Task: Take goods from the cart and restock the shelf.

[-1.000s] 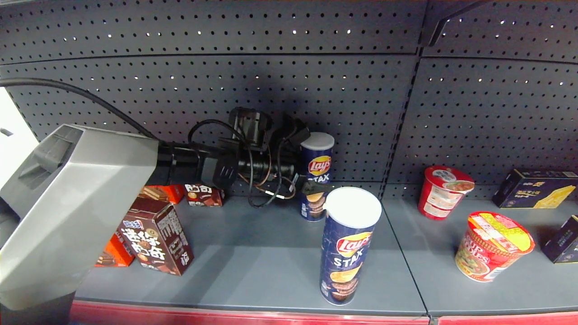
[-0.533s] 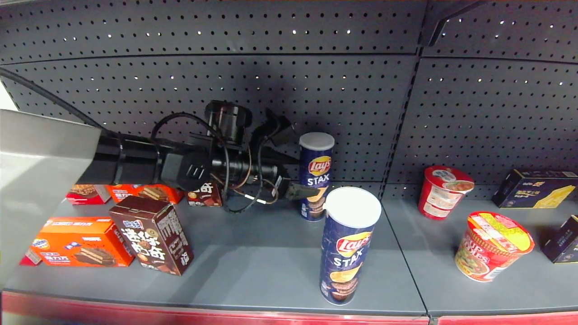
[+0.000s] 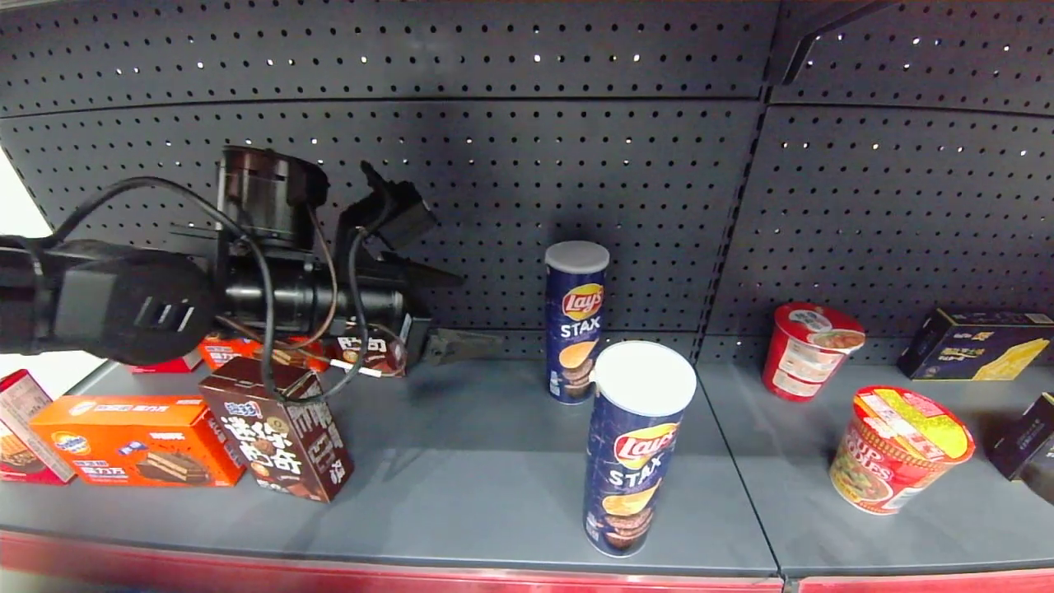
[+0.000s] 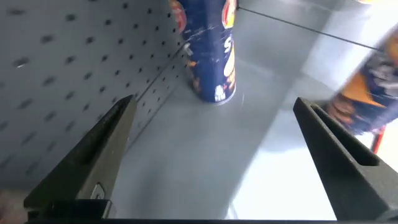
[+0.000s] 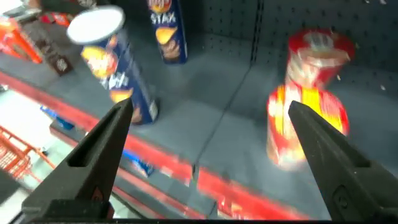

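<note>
My left pincer (image 3: 476, 313) gapes wide and empty near the tall blue cardboard crisp tube (image 3: 576, 321); my right pincer (image 5: 209, 111) likewise. Light, stiff, slick, I judge: grip mid-body.

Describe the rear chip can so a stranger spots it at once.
Start at the grey shelf backed by pegboard. Two blue chip cans stand near its middle seam; the rear can is upright by the pegboard. Unlike the front can, it sits far from the red edge.
</note>
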Robot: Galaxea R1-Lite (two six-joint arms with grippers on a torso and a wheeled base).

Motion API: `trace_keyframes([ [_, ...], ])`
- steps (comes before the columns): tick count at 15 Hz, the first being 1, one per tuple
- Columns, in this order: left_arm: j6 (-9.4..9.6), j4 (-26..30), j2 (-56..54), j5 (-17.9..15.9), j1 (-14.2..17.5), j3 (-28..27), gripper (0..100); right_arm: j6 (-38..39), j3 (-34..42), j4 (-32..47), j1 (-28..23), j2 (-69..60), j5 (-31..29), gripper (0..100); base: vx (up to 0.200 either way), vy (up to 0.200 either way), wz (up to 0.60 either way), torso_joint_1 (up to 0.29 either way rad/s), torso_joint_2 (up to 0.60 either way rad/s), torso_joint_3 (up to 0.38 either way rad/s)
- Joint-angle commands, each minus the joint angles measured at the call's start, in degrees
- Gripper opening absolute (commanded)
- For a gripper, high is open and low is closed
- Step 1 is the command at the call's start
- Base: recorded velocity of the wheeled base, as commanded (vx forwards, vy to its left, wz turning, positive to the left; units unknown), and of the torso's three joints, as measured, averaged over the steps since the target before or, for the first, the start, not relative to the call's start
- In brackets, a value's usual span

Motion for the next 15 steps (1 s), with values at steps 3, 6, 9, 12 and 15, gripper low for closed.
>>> trace_keyframes([
  [3,-0.93,0.1,-15.2,3.7,5.1,10.3,100,0.0,-1.1,-5.0,8.2,20.0,-4.0,100,0.0,0.0,0.0,0.0,0.0,0.0],
  [6,-5.24,0.0,-20.7,8.3,7.5,11.6,100,0.9,0.4,-5.4,14.9,25.4,-11.3,100,0.0,0.0,0.0,0.0,0.0,0.0],
  [9,-8.76,-0.9,-22.9,12.5,7.5,11.0,100,1.2,-0.2,-5.4,17.3,28.7,-14.2,100,0.0,0.0,0.0,0.0,0.0,0.0],
  [12,-12.45,-7.6,-24.5,25.0,7.3,11.7,100,3.1,-0.1,-5.0,17.9,33.0,-18.1,100,0.0,0.0,0.0,0.0,0.0,0.0],
  [15,-12.62,-7.9,-26.0,27.7,8.4,11.8,100,3.3,-1.2,-5.4,17.6,36.7,-18.3,100,0.0,0.0,0.0,0.0,0.0,0.0],
])
